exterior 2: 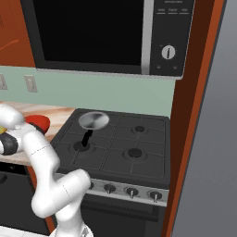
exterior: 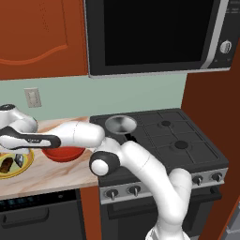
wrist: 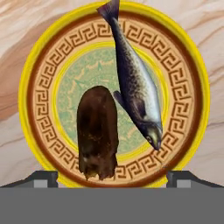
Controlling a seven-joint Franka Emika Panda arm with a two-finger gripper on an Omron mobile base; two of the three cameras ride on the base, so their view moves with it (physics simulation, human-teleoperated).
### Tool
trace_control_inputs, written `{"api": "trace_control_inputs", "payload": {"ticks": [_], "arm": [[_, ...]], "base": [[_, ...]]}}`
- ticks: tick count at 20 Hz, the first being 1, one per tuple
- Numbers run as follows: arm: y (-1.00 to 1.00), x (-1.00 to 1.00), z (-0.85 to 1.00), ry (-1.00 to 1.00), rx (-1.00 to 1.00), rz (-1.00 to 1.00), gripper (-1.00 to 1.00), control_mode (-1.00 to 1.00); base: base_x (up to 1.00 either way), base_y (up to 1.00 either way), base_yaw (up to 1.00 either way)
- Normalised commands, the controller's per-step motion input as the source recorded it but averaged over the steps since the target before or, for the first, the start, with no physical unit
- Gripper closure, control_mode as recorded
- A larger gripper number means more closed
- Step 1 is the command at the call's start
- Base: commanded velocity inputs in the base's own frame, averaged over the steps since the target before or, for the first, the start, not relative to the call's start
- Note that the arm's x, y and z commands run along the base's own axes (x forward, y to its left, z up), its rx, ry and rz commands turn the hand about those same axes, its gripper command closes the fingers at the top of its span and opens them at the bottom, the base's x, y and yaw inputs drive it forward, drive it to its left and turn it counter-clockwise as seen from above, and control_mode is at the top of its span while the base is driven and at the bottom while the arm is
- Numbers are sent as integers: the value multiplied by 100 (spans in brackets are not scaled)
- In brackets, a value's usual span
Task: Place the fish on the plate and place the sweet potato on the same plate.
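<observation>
The plate (wrist: 43, 74), with its yellow rim, patterned band and pale green centre, lies flat on the marble counter right under my hand. The silver-grey fish (wrist: 135, 87) lies on its right half, tail at the top rim and head towards the bottom. Beside it on the left lies the dark brown sweet potato (wrist: 97, 131), also on the plate. My gripper (wrist: 111, 177) is open above them, its fingertips (wrist: 43, 177) wide apart and holding nothing. In the left base view the plate (exterior: 26, 164) sits at the counter's left edge with the sweet potato (exterior: 6, 165) and the fish (exterior: 18, 160) on it.
A red bowl (exterior: 63, 153) stands on the counter just right of the plate, under my forearm. A grey pan (exterior: 121, 124) rests on the stove's back left burner (exterior 2: 94, 120). A microwave (exterior: 154, 33) hangs above the stove.
</observation>
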Motion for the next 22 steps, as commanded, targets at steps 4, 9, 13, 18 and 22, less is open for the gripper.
{"api": "trace_control_inputs", "payload": {"ticks": [4, 9, 13, 18, 22], "arm": [[-39, -29, 8, 0, 0, 0, -100, -100], [-42, -37, 1, 0, -1, 0, -100, -100], [-51, -41, 0, 0, 0, 0, -100, -100], [-56, -50, -1, 0, 0, 0, -100, -100], [-64, -46, 0, -1, 0, 0, -100, -100]], "base": [[0, 0, 0], [0, 0, 0], [0, 0, 0], [0, 0, 0], [0, 0, 0]]}}
